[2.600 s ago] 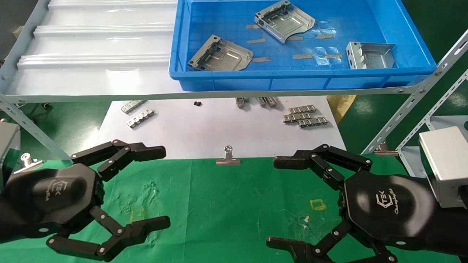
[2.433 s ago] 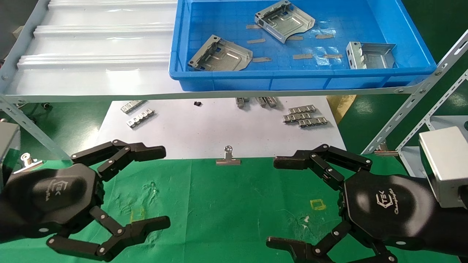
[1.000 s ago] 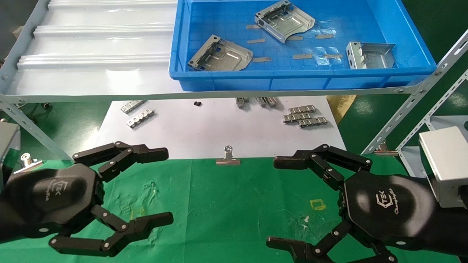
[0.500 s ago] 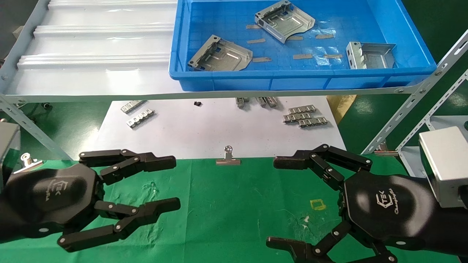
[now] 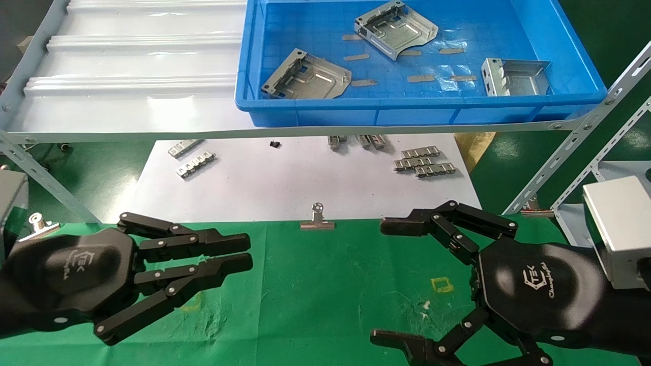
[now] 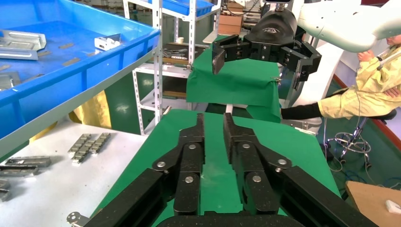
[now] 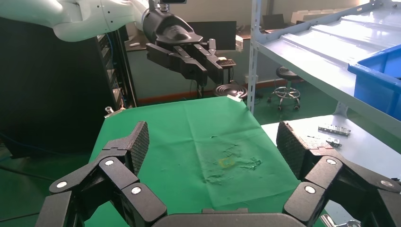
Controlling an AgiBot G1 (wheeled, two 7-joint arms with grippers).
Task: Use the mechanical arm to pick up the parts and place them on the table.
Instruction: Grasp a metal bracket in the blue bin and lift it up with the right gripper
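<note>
Three silver-grey parts lie in the blue tray (image 5: 407,104) on the shelf: one front left (image 5: 307,76), one at the back (image 5: 396,28), one on the right (image 5: 516,76). My left gripper (image 5: 248,252) hovers over the left of the green table (image 5: 325,284), its fingers drawn together with only a narrow gap, and it is empty; the left wrist view (image 6: 213,120) shows green cloth through the gap. My right gripper (image 5: 380,280) is wide open and empty over the table's right side, as in the right wrist view (image 7: 213,142). Both are well short of the tray.
The metal shelf edge (image 5: 127,134) and slanted struts (image 5: 574,147) stand between the grippers and the tray. On the white sheet (image 5: 295,178) below lie ribbed strips (image 5: 424,161) and a binder clip (image 5: 317,218). A yellow square mark (image 5: 441,284) is on the cloth.
My left gripper's fingers have closed from wide open to nearly touching, holding nothing. The right gripper and the parts have not moved.
</note>
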